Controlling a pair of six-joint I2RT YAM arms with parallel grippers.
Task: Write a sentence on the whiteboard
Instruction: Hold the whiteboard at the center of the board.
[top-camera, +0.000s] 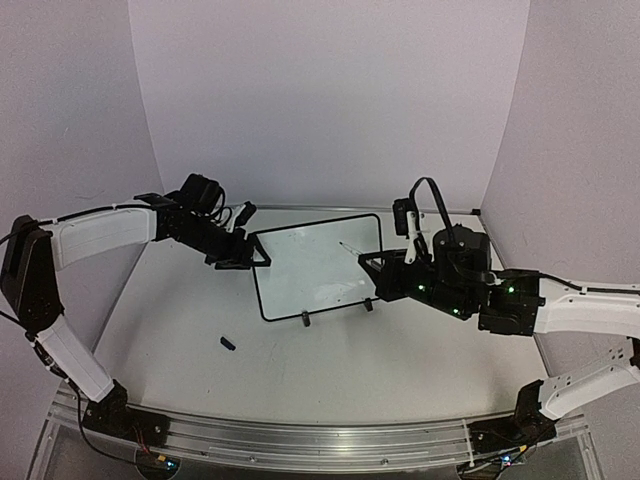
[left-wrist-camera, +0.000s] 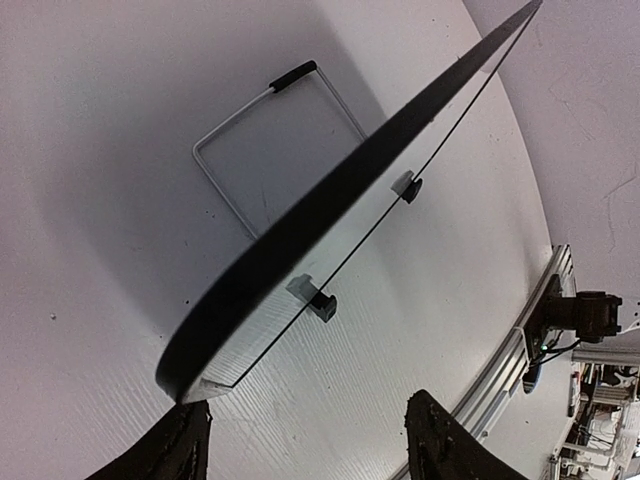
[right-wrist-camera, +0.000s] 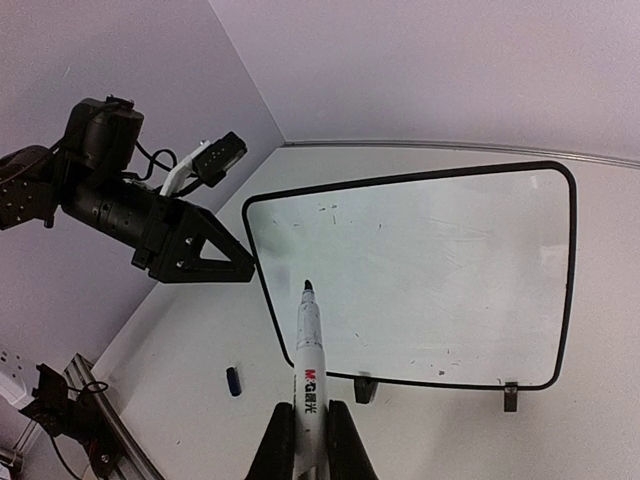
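Note:
The whiteboard (top-camera: 318, 268) stands upright on two small black feet mid-table, its face towards the arms. It shows only faint specks; no blue sentence is visible. My right gripper (top-camera: 388, 268) is shut on a white marker (right-wrist-camera: 309, 352) and holds it uncapped, with the dark tip in front of the board's upper right part. I cannot tell whether the tip touches. My left gripper (top-camera: 250, 256) is open at the board's left edge. In the left wrist view its fingers (left-wrist-camera: 440, 445) straddle the board's near corner (left-wrist-camera: 330, 200) without closing on it.
The marker's small dark cap (top-camera: 228, 344) lies on the table in front of the board, to its left; it also shows in the right wrist view (right-wrist-camera: 233, 381). A wire stand (left-wrist-camera: 250, 120) sits behind the board. Walls close in the back and sides.

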